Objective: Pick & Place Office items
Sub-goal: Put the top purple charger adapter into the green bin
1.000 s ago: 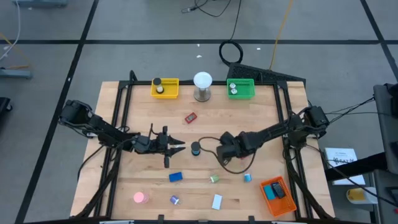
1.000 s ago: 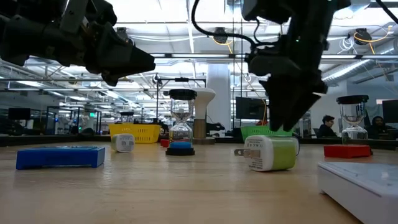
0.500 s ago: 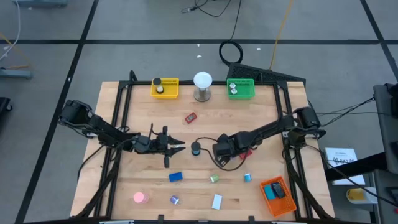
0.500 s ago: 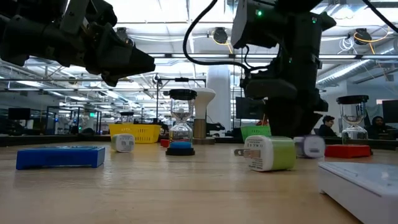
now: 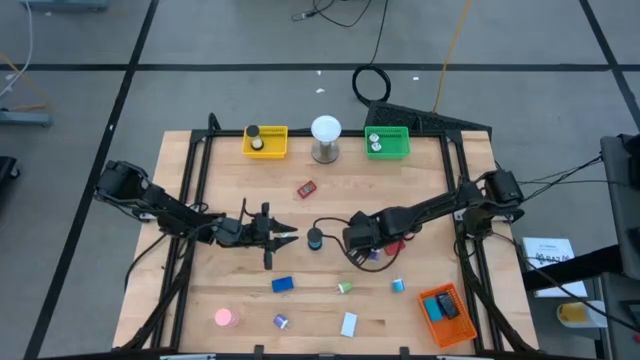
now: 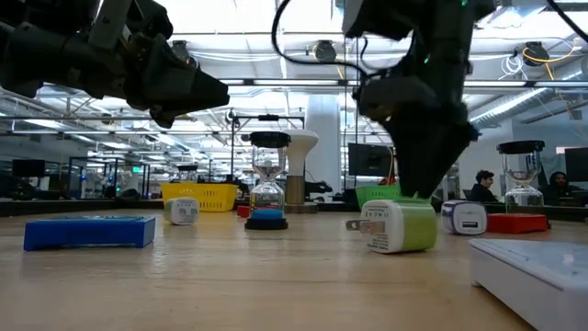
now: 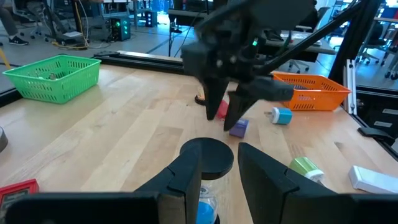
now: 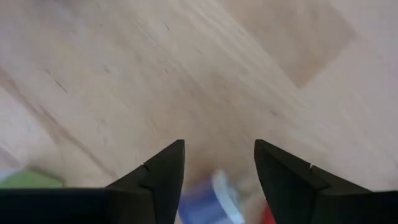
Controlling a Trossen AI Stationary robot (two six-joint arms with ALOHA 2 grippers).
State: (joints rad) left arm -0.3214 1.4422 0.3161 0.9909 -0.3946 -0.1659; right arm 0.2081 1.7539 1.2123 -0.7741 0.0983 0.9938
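On the far left of the table I see my left arm, and its left gripper (image 5: 285, 236) hangs over the middle of the wooden table (image 5: 220, 200). Its fingers (image 7: 186, 177) stand a little apart with nothing between them, pointing at the small hourglass with the black cap (image 5: 315, 238) just in front of them.

Near the front edge, from the left, lie the pink disc (image 5: 225, 318), the blue block (image 5: 282, 285), a small blue roll (image 5: 281, 321), the white block (image 5: 348, 323) and the green piece (image 5: 344, 288). The red block (image 5: 306, 188) lies alone toward the back.

At the back edge stand the yellow tray (image 5: 266, 141) with a black cap inside, the white ball on its stand (image 5: 325, 137), and then the green tray (image 5: 388, 142).

Right of the hourglass, my right gripper (image 5: 358, 240) is low over the table. In its wrist view the two fingers (image 8: 163, 171) are spread, with a small purple-white piece (image 7: 238, 127) showing between them; a red piece (image 7: 221, 111) lies just beside the tips. I cannot tell if the tips touch them. Nothing is pinched.

Further right lies a light blue roll (image 5: 398, 286), and the orange tray (image 5: 447, 312) with a blue and a dark thing in it sits at the front right corner.
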